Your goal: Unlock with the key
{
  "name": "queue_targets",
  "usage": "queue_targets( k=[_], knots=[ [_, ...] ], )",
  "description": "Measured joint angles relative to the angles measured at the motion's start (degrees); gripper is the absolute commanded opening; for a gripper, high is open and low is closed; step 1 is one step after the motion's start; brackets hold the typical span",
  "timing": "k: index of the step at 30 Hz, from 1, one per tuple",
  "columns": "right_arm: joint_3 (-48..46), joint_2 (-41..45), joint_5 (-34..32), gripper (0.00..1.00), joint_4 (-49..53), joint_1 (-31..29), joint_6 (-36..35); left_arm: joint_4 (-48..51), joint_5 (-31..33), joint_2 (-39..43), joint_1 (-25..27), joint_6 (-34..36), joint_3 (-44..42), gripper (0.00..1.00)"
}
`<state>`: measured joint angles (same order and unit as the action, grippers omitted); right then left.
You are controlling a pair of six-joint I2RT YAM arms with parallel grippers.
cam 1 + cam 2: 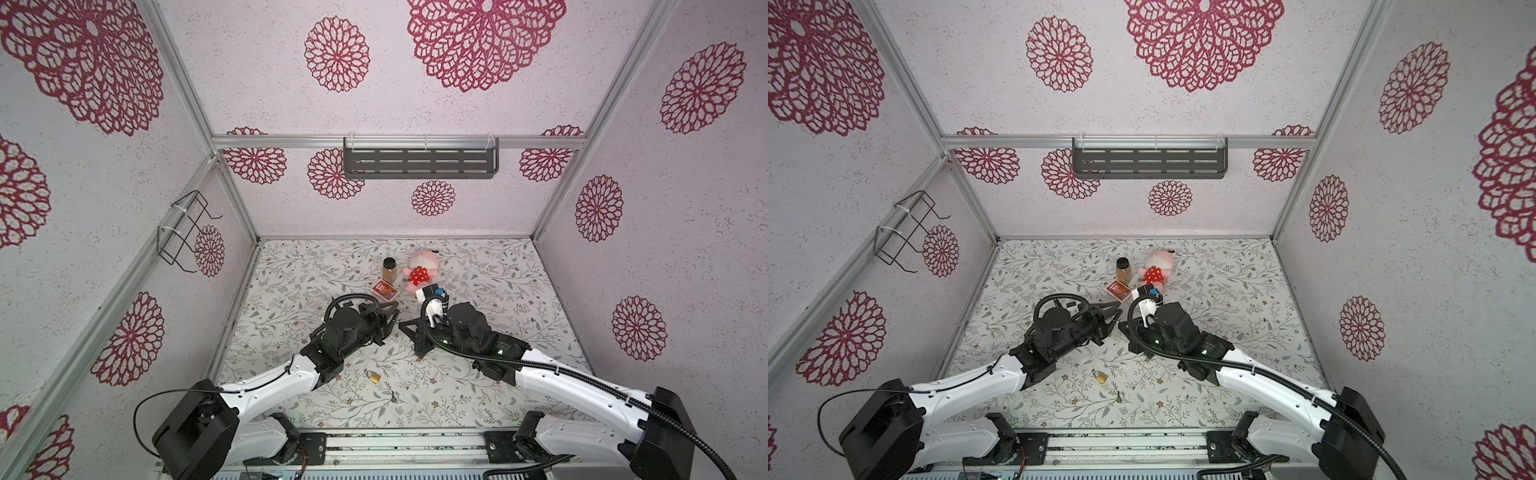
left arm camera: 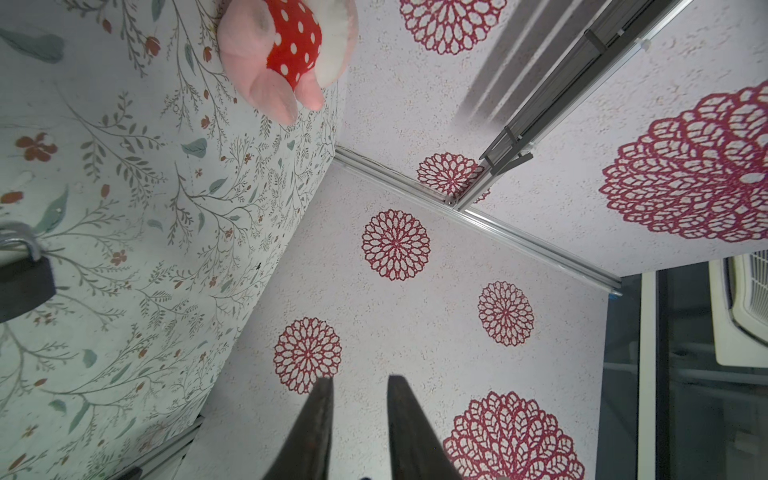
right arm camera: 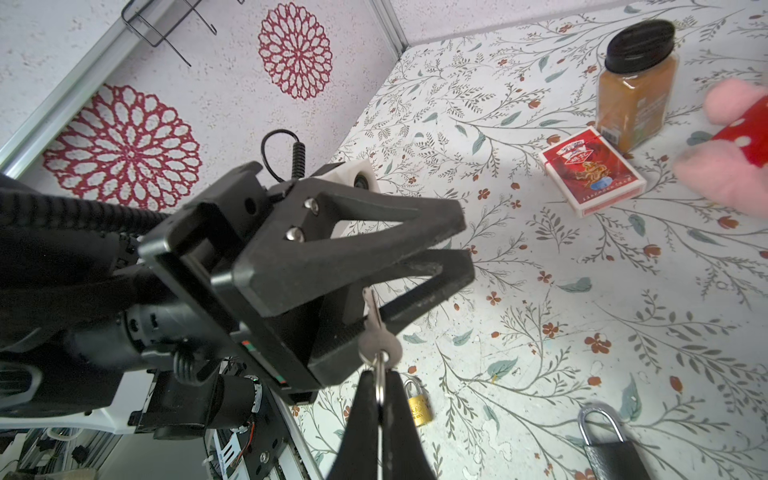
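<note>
Closest to the lens is the right gripper (image 3: 380, 376), its fingers pressed together on the ring of the key (image 3: 379, 341). The silver key stands off the tips with its blade pointing away. That hold seems meant to leave the blade free. The left gripper (image 3: 465, 245) faces it head-on, just beyond those tips, and the blade runs up in front of its lower finger. Its jaws stand a little apart, and its own wrist view shows a slim gap with nothing in it. Whether it touches the blade I cannot tell. I judge this a mid-air handover or re-grip, with no lock in hand yet.

Down on the desk (image 3: 582, 291), just past the right gripper, lies a brass padlock (image 3: 417, 409). A dark padlock (image 3: 611, 453) lies off to one side — which one the key fits I cannot tell. A second key (image 1: 393, 397) lies near the brass one.

Farther out, beyond the left gripper, a card box (image 3: 592, 174), spice jar (image 3: 636, 87) and plush toy (image 3: 731, 166) sit well apart from the locks. Only the left gripper itself crowds the key.
</note>
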<state>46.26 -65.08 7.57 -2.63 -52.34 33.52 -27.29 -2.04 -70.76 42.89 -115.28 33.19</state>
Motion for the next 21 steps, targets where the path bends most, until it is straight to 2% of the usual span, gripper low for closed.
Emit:
queue_targets(
  k=[10,16,21],
  knots=[
    [0.0,0.0,0.0,0.0,0.4,0.1,-0.1,2.3,-0.1,0.7,0.0,0.5,0.0,0.0],
    [0.0,0.0,0.0,0.0,0.8,0.1,-0.5,2.9,0.0,0.7,0.1,1.1,0.0,0.0],
    [0.2,0.0,0.0,0.07,1.2,0.1,-0.7,3.4,-0.1,0.7,0.1,1.9,0.1,0.0]
  ],
)
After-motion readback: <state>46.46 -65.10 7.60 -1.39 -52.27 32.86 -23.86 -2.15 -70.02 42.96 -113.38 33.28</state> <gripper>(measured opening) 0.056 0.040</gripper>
